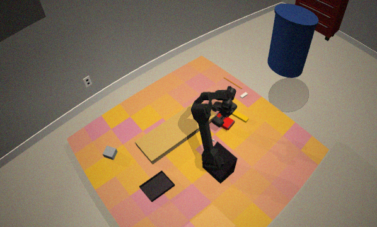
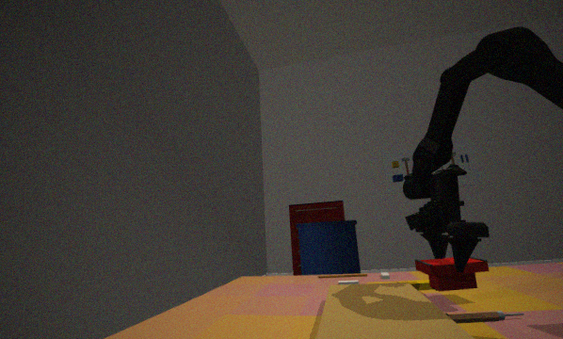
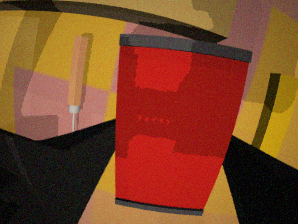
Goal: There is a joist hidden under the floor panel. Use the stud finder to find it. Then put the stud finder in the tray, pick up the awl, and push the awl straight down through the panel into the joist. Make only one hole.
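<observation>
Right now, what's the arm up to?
The gripper is shut on the red stud finder, gripping it from above just past the far end of the tan floor panel. Whether the finder is off the mat yet I cannot tell. The awl lies on the mat beside the panel, untouched, and the dark tray sits on the other side of the arm's base, with nothing visible in it. No scanning or hole yet.
</observation>
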### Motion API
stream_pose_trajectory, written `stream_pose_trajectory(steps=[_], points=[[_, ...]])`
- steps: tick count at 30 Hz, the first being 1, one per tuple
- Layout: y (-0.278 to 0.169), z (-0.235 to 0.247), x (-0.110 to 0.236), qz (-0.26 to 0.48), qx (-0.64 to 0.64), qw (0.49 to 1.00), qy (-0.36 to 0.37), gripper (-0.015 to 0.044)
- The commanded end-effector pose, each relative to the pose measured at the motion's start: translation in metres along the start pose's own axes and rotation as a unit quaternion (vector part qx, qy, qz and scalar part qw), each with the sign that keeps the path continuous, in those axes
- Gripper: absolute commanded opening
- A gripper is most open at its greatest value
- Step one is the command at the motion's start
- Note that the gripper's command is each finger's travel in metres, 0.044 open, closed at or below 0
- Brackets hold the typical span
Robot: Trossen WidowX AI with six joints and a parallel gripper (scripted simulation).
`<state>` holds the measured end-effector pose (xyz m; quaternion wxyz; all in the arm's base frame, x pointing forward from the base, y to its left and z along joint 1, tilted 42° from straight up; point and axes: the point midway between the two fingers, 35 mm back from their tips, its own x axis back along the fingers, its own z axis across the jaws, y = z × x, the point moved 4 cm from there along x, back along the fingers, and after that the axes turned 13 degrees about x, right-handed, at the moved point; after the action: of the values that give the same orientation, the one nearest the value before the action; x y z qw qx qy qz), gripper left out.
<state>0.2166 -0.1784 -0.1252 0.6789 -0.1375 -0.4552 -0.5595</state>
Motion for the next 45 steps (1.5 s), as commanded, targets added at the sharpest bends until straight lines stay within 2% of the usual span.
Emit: stream_pose_trajectory(steps=[1,45], points=[[0.000,0.002,0.000,0.005,0.000,1.000,-0.010,0.0000],[0.003,0.017,-0.002,0.023,0.007,0.995,-0.096,0.0000]])
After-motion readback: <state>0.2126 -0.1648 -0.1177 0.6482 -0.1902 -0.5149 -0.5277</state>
